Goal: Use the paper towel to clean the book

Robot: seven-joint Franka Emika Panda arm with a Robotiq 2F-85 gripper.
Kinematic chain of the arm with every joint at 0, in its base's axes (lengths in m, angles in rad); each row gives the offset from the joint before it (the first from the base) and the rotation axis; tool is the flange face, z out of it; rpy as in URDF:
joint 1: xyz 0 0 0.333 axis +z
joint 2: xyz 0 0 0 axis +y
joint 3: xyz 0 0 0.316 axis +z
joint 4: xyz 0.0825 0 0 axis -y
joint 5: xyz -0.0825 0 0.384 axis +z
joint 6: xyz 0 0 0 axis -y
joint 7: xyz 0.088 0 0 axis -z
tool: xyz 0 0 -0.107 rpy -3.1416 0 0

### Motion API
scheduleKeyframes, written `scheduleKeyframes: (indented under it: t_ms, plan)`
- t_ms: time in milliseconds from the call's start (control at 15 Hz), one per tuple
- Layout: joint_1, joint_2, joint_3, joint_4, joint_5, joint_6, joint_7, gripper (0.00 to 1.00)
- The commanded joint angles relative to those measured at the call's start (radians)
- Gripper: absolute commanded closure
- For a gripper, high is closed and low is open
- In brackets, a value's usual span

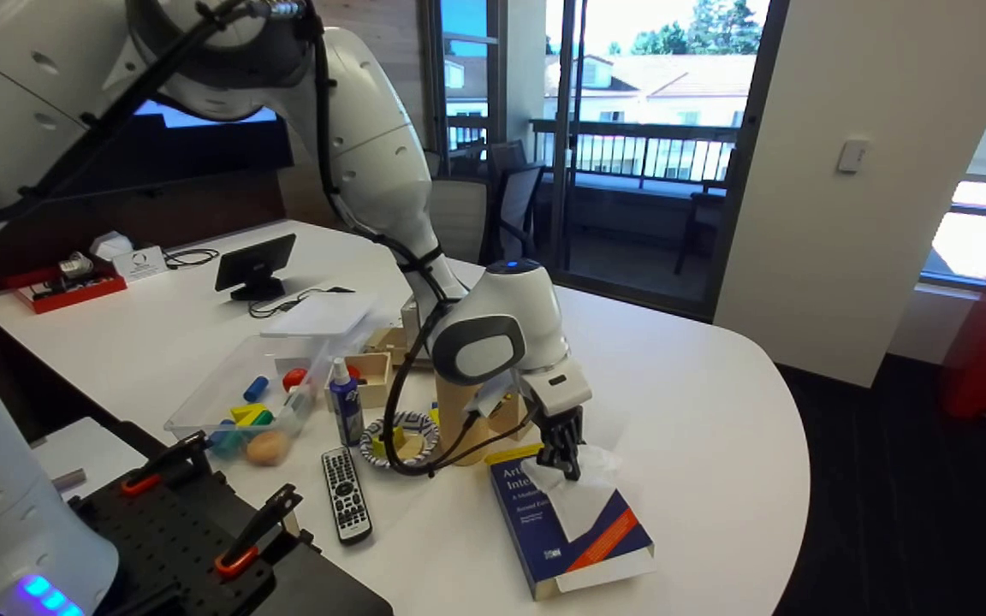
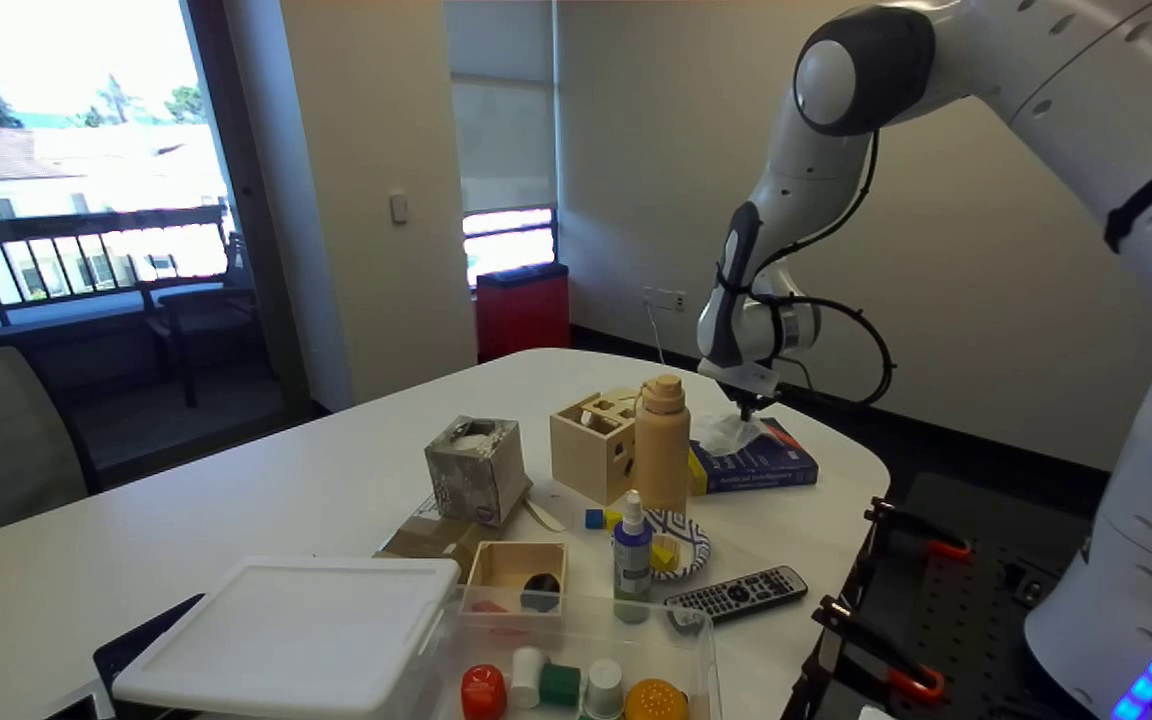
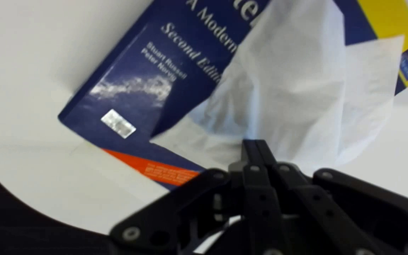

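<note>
The book lies flat on the white table, with a dark blue cover and an orange stripe. It also shows in an exterior view and in the wrist view, where a yellow band shows at its upper right. The crumpled white paper towel covers part of the cover and hangs past one edge. It lies on the book in both exterior views. My gripper points down over the book with its fingers together, and a fold of towel meets the fingertips. The pinched part is hidden.
A tan bottle and a wooden shape box stand close to the book. A patterned plate, a spray bottle, a remote and a clear bin lie farther off. The table's rounded edge is beyond the book.
</note>
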Motion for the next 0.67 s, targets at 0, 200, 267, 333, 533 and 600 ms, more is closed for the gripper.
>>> scheduleKeyframes:
  t_ms: [0, 200, 267, 333, 533, 600]
  plan:
    - [0.033, 0.043, 0.027, 0.044, 0.034, 0.012, -0.010, 1.00]
    - [0.008, 0.044, 0.086, 0.053, 0.045, 0.000, -0.035, 1.00]
    - [0.002, 0.044, 0.101, 0.051, 0.050, -0.003, -0.039, 1.00]
    - [-0.010, 0.042, 0.119, 0.047, 0.057, -0.011, -0.044, 1.00]
    - [-0.037, 0.028, 0.146, 0.028, 0.068, -0.025, -0.054, 1.00]
    - [-0.051, 0.022, 0.152, 0.021, 0.070, -0.030, -0.056, 1.00]
